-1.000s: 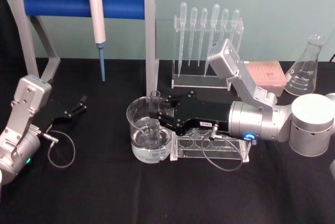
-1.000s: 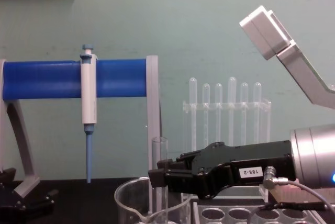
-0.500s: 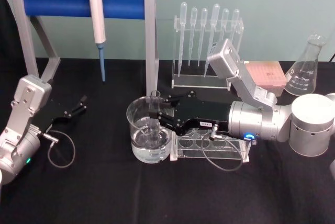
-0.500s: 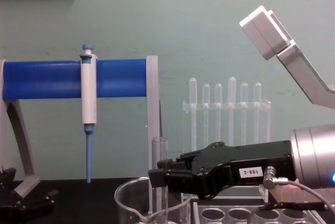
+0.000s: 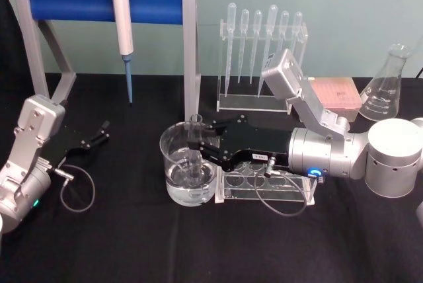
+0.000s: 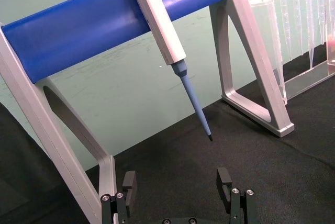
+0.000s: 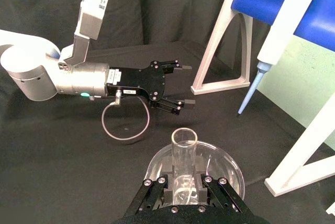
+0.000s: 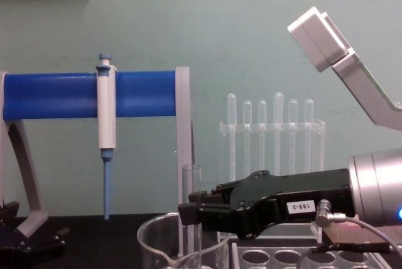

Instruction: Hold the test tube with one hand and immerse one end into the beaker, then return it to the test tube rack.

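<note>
Glass test tube [image 5: 194,126] upright in beaker [image 5: 170,143].
Right gripper [image 5: 196,145] clamps it so its base sits submerged; left gripper [image 5: 99,132] parked wide, centre left.

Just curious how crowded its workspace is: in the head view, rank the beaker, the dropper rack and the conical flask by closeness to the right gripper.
1. The beaker: right under the right gripper, which holds the test tube in it.
2. The dropper rack: behind it, by the wall.
3. The conical flask: far off at the back right.
</note>
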`<state>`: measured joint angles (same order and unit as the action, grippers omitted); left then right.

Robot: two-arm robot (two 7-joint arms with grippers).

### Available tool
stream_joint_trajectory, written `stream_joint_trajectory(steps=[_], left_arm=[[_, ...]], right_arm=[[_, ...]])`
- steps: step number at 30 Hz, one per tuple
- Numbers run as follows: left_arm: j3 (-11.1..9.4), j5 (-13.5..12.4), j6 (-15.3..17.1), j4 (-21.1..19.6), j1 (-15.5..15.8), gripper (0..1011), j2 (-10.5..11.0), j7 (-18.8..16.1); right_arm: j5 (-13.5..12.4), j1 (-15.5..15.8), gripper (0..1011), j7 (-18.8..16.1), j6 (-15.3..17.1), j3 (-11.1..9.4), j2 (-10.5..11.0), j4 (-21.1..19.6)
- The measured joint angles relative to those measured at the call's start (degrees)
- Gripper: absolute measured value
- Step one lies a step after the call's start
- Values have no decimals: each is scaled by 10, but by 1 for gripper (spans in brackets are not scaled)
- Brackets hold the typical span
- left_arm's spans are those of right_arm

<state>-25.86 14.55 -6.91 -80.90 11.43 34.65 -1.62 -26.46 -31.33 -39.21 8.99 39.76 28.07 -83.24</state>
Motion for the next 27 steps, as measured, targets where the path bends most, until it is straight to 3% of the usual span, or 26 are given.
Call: stream_joint_trajectory(steps=[27], left_arm=[[0,0,0,0,0,1000,0,0]], right_arm=[[0,0,242,0,0,0,0,0]])
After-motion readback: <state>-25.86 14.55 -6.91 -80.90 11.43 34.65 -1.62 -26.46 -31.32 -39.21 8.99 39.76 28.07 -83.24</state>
